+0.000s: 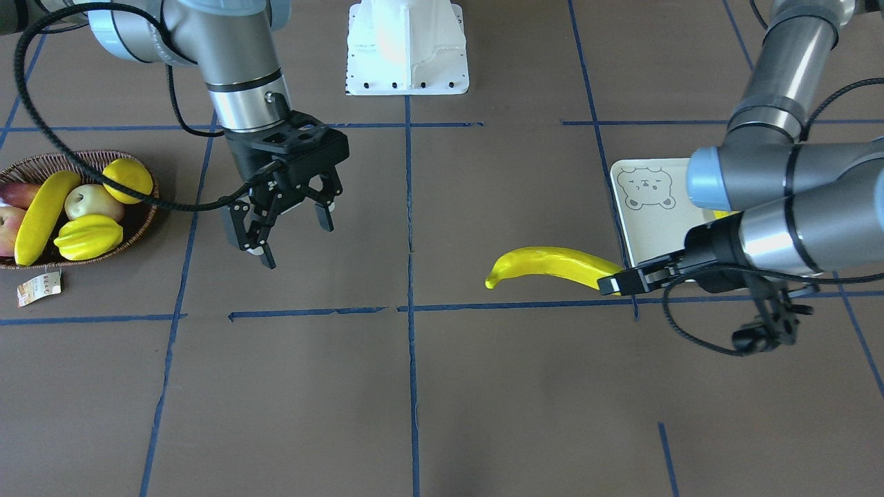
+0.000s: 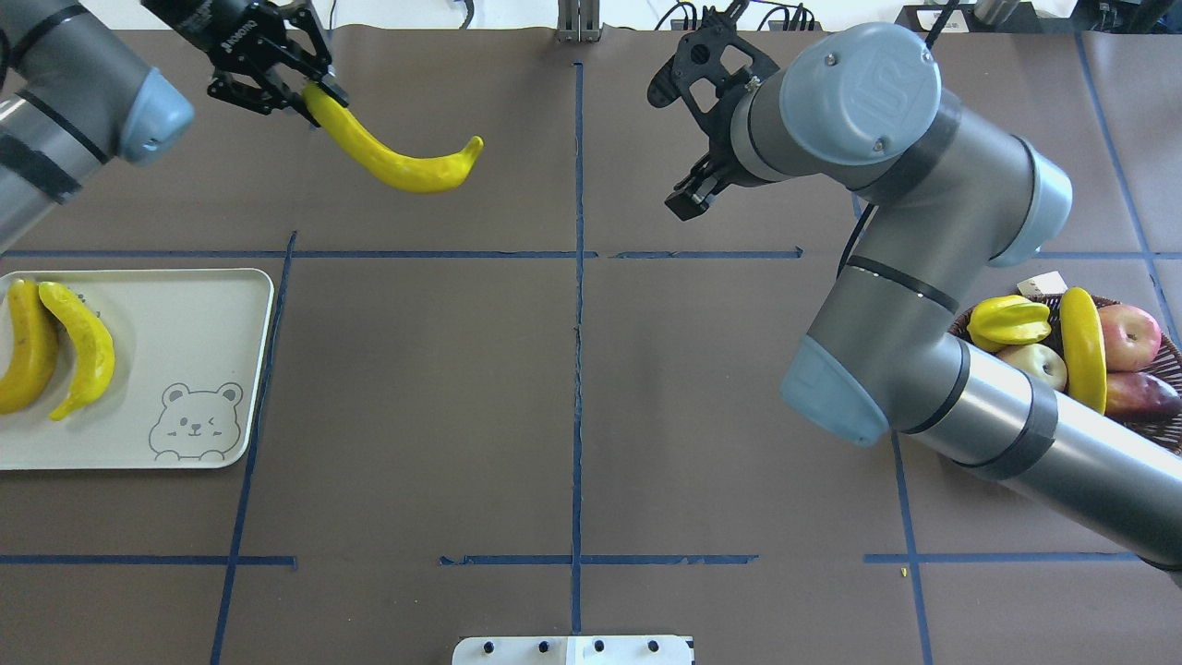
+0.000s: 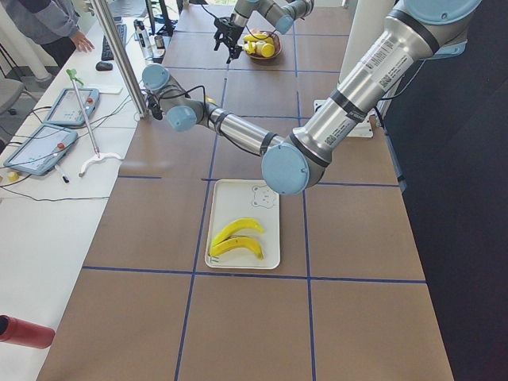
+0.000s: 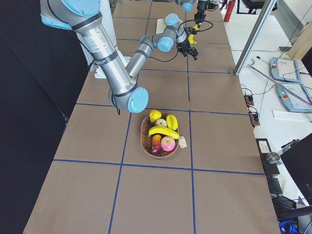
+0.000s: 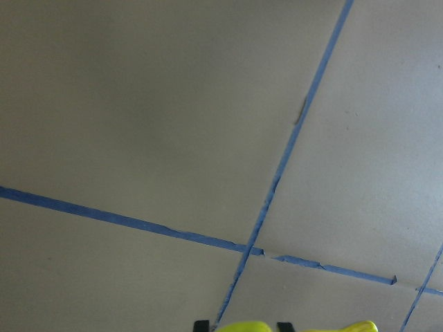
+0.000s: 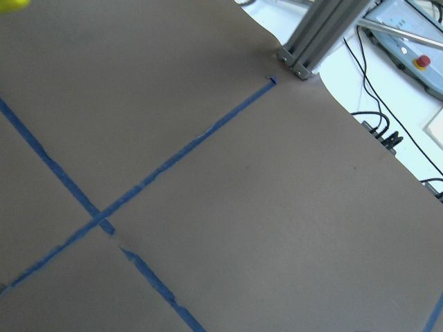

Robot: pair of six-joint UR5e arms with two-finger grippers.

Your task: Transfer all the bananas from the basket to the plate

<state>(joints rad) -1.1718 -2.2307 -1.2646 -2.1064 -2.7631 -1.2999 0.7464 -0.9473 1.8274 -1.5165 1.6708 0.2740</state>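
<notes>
White robot base (image 2: 572, 649) at near edge of bench. Next out, left side: plate (image 2: 185, 314) flat on bench, two bananas (image 2: 83, 346) lying side by side at its outer end, away from the bear drawing. Right side: basket (image 2: 1159, 432), partly hidden by right arm, holds one banana (image 2: 1082, 346) lying on top of an apple (image 2: 1128, 335) and other fruit, starfruit (image 2: 1011, 320) beside it. Far half of bench: left tool (image 2: 309, 92) clamped on one end of a fourth banana (image 2: 397, 164), which juts out sideways over bare bench, beyond the plate and not over it; apparently clear of the surface. Right tool (image 1: 295, 235) empty, fingers apart, hanging over bare bench between basket and centre line. Judgement: skin glossy, so probably slippery; shape looks rigid and light. End grip leaves a long lever, so the fruit may pivot in the fingers. For the basket banana, take hold mid-length across the narrow width; it lies uppermost, so access from above looks free.
</notes>
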